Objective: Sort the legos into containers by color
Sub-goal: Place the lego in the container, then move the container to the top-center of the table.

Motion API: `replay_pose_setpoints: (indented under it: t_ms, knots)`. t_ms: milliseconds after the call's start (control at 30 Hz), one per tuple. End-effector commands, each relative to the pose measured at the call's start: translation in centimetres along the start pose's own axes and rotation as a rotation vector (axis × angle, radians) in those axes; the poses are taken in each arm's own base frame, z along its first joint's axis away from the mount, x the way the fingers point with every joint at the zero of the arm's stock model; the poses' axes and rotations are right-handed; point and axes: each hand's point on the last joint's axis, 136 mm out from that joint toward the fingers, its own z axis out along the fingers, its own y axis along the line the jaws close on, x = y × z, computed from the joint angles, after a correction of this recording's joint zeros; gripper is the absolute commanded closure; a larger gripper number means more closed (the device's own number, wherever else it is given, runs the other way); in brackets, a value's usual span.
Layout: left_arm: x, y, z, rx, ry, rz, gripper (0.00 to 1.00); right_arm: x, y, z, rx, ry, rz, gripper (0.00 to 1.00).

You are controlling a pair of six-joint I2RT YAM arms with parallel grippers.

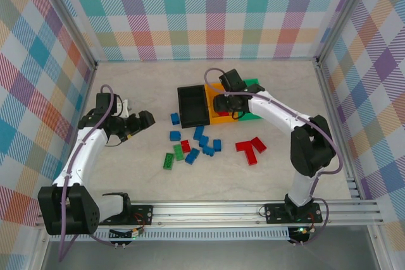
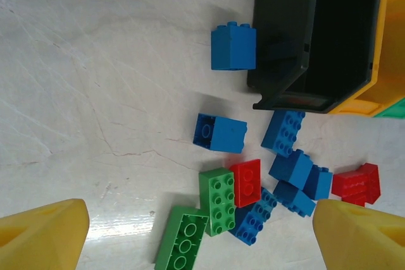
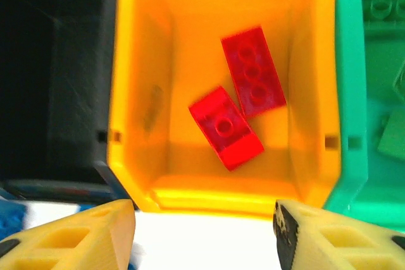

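Right hand [image 3: 204, 222], fingers [image 3: 76, 235] apart, hangs over two red legos [image 3: 253, 71] in orange bin [image 3: 136, 61].

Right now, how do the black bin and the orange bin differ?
The black bin looks empty; the orange bin holds two red bricks. The black bin ends the row; the orange bin sits in its middle. Both are open-topped and rectangular.
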Motion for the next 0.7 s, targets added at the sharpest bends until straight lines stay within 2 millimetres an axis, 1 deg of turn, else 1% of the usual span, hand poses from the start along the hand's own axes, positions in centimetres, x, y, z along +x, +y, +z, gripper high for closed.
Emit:
replay_pose_setpoints:
  t_ms: [0,33,133,200,267,333,367,400,467,567,667]
  knots:
    - [0.2,-1.9,-0.1,0.046,0.007,-0.013,0.10,2.3,-0.7,-1.1,0.007,0.031,0.013,0.40]
    - [0.5,-2.2,0.1,0.042,0.012,0.001,0.10,3.0,-1.2,-1.3,0.016,0.037,0.017,0.40]
    - [1.2,-3.2,0.9,0.027,0.034,0.037,0.11,5.9,-3.0,-2.2,0.056,0.071,0.027,0.40]
    - [1.6,-3.8,1.9,0.022,0.058,0.053,0.12,8.1,-4.3,-3.0,0.082,0.093,0.040,0.40]
    - [1.7,-4.4,3.1,0.015,0.076,0.072,0.14,9.9,-5.6,-4.0,0.105,0.098,0.060,0.40]
    - [1.6,-5.2,4.3,0.016,0.096,0.091,0.16,11.6,-7.2,-4.5,0.139,0.105,0.089,0.40]
    - [1.4,-5.7,5.0,0.017,0.108,0.099,0.19,12.4,-8.3,-4.6,0.151,0.110,0.116,0.40]
    - [1.2,-6.1,5.8,0.013,0.121,0.104,0.22,13.4,-9.3,-4.4,0.153,0.129,0.152,0.40]
    - [0.6,-7.2,7.1,0.019,0.140,0.116,0.28,15.0,-10.6,-4.2,0.143,0.155,0.215,0.40]
    - [-0.1,-8.6,9.3,0.017,0.170,0.139,0.36,16.9,-11.9,-4.1,0.164,0.192,0.252,0.40]
    - [-0.8,-9.2,11.5,0.001,0.201,0.148,0.39,18.0,-12.8,-4.2,0.193,0.220,0.254,0.39]
